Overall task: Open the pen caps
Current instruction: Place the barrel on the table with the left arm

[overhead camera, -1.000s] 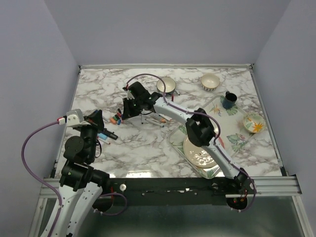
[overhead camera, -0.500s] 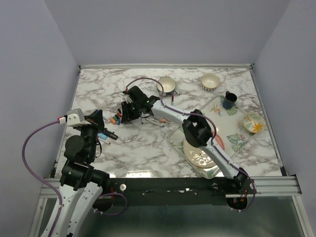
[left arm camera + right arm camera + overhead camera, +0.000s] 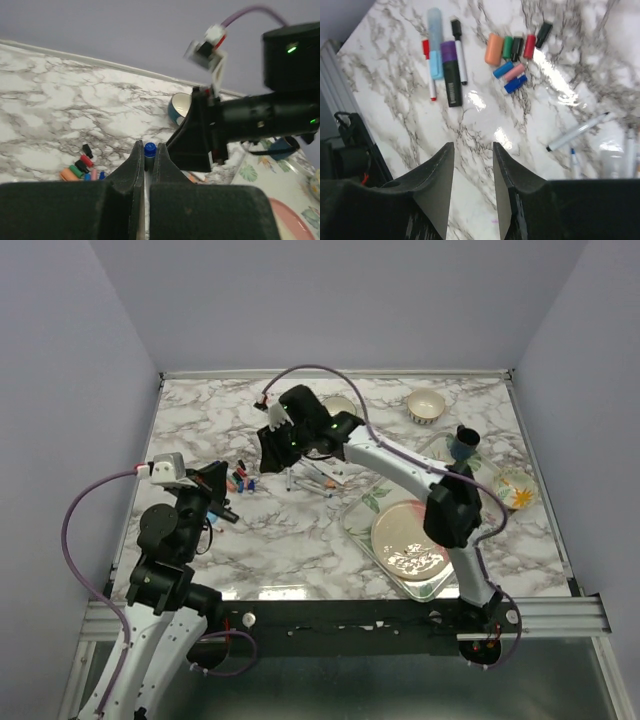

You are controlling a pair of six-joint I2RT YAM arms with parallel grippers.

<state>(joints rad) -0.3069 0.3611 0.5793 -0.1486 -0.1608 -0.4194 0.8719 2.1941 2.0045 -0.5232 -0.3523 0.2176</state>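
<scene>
— Top view first: how far along are we?
— A cluster of pen caps [image 3: 240, 481] lies off toward the left edge of the counter [image 3: 300, 540], so I judge most pens are done. My right pincer [image 3: 272, 448] hangs above them.
— Left wrist?
— My left pincer [image 3: 149, 151] is clamped on a pen [image 3: 149, 148]. Its blue end shows, but whether that's cap or tail I cannot tell.
— Right wrist?
— Jaws apart, empty. Below I see the caps, with bare-tipped pens [image 3: 459, 47] beside them. One white pen [image 3: 577, 131] lies apart and may need checking.
</scene>
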